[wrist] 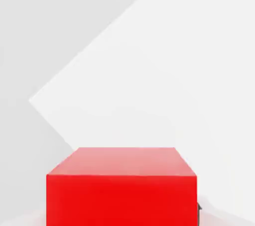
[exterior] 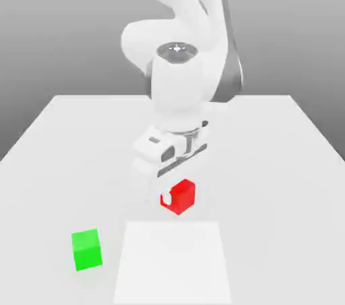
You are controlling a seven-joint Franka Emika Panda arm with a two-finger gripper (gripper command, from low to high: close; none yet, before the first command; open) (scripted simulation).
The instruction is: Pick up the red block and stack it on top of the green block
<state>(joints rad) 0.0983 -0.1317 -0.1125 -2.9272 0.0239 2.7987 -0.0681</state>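
The red block [exterior: 183, 194] sits between the fingers of my gripper [exterior: 176, 197] near the middle of the white table, and the gripper is shut on it. One white fingertip [exterior: 166, 198] shows against the block's side facing the exterior view's left. The hand view has the red block [wrist: 122, 190] very close under the hand. I cannot tell whether the block rests on the table or hangs just above it. The green block [exterior: 87, 249] stands alone on the table toward the exterior view's left and nearer the front, well apart from the gripper.
A brighter white rectangular patch [exterior: 172, 263] lies flat on the table [exterior: 283, 162] just in front of the red block, to the right of the green one. The arm's white base [exterior: 182, 41] rises at the back.
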